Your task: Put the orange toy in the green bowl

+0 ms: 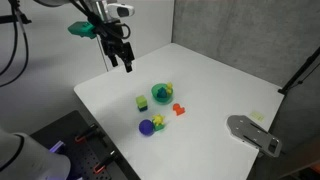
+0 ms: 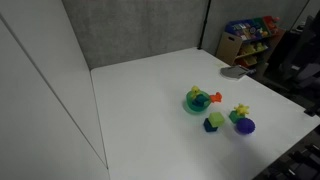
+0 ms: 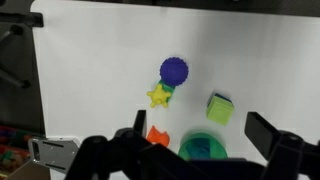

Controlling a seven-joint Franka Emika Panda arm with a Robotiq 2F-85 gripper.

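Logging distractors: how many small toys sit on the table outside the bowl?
4: orange toy next to the bowl, cube, yellow star, purple ball beside the star. Bowl may hide more.

Green bowl (image 3: 203, 147): wrist view, near rim hidden behind the claw (image 3: 200, 125); contents too small to tell in both exterior views.
Orange toy (image 3: 157, 134): wrist view, lower part covered by a claw finger; shape illegible in both exterior views.
Claw: wrist view, body cut off by the lower edge.
Small yellow piece (image 1: 168, 87) in the bowl: kind indeterminate.
Grey flat object (image 1: 253, 133) at the counter (image 1: 220, 75) edge: kind indeterminate; wrist view, partly covered by the claw.
Arm (image 1: 100, 15): cut off by the upper edge in an exterior view.
Shelf of coloured goods (image 2: 250, 35): blurred, contents unreadable.
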